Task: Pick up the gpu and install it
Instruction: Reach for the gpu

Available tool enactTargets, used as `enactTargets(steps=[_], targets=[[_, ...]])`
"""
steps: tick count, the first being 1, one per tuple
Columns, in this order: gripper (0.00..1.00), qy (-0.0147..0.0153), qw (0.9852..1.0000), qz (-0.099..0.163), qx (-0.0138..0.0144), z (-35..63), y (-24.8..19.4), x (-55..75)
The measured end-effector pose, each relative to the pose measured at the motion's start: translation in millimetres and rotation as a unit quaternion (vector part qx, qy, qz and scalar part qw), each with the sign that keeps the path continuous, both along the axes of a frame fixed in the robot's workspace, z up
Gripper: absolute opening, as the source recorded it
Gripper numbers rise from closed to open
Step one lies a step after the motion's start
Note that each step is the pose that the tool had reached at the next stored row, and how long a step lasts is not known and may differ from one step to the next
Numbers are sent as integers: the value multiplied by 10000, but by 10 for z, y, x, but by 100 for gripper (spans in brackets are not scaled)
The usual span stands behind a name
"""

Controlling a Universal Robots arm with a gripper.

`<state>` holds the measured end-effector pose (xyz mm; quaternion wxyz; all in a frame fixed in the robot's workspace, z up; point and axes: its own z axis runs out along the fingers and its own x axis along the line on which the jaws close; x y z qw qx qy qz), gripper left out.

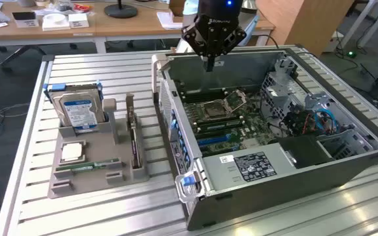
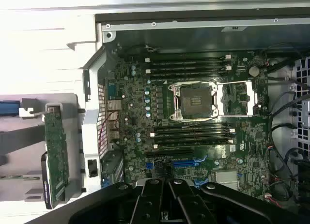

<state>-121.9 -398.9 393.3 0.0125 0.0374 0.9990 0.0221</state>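
The gpu (image 1: 134, 140) is a thin dark card standing on edge in a slot of the grey parts tray (image 1: 90, 184), on the tray side nearest the computer case. In the wrist view the gpu (image 2: 55, 156) shows a greenish-brown circuit face beside the case wall. My gripper (image 1: 210, 65) hangs over the far end of the open case (image 1: 294, 172), above the motherboard (image 1: 225, 120) and well apart from the gpu. Its black fingers (image 2: 154, 197) are shut together with nothing between them, over the blue expansion slots (image 2: 186, 163).
The tray also holds a blue-labelled hard drive (image 1: 78, 110), a processor chip (image 1: 72, 151) and a green memory stick (image 1: 87, 167). The case lies open on a slatted metal table (image 1: 110, 73). Cables and a drive cage (image 1: 307, 118) fill the case at the exterior view's right. A desk (image 1: 77, 24) stands behind.
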Motion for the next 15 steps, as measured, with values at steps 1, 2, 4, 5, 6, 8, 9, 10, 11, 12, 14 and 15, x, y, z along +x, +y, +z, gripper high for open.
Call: enactTargets(steps=[1,2,4,5,6,8,9,10,11,12,14,15], targets=[[11,0,10000,0,0,0,0,0],[11,0,10000,0,0,0,0,0],[11,0,10000,0,0,0,0,0],[11,0,10000,0,0,0,0,0],[11,0,10000,0,0,0,0,0],[11,0,10000,0,0,0,0,0],[11,0,10000,0,0,0,0,0],[11,0,10000,0,0,0,0,0],[11,0,10000,0,0,0,0,0],[11,0,10000,0,0,0,0,0],[11,0,10000,-1,1,-1,0,-6],[11,-1,10000,-1,1,-2,0,-20]])
